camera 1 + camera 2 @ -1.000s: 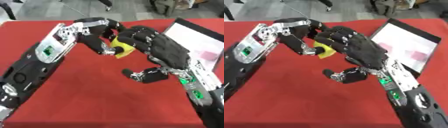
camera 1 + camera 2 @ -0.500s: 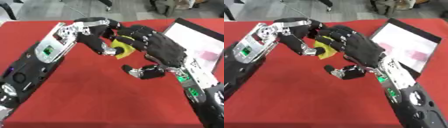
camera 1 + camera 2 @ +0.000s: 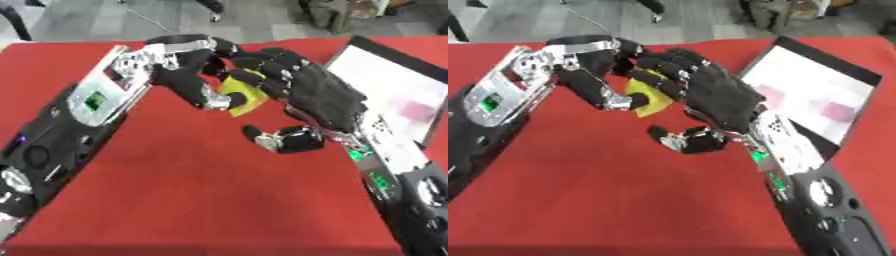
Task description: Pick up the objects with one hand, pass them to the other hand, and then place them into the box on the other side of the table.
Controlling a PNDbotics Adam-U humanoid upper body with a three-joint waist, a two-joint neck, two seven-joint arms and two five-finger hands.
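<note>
A small yellow object (image 3: 241, 94) hangs above the red table, and my left hand (image 3: 188, 75) is shut on it, fingers curled round its left side. My right hand (image 3: 319, 95) comes in from the right with its back facing up. Its fingers (image 3: 267, 70) reach over the top edge of the yellow object and touch it. Its thumb (image 3: 278, 140) sticks out lower down, apart from the object. Much of the yellow object is hidden between the two hands.
A shallow box (image 3: 811, 67) with a dark rim and a white floor lies at the right edge of the table, with pink pieces (image 3: 831, 107) inside. The red tablecloth (image 3: 175, 190) spreads below the hands. Grey floor lies beyond the far edge.
My right hand has shifted a little at about the same height, and its thumb has moved with it. The left hand has held its place.
</note>
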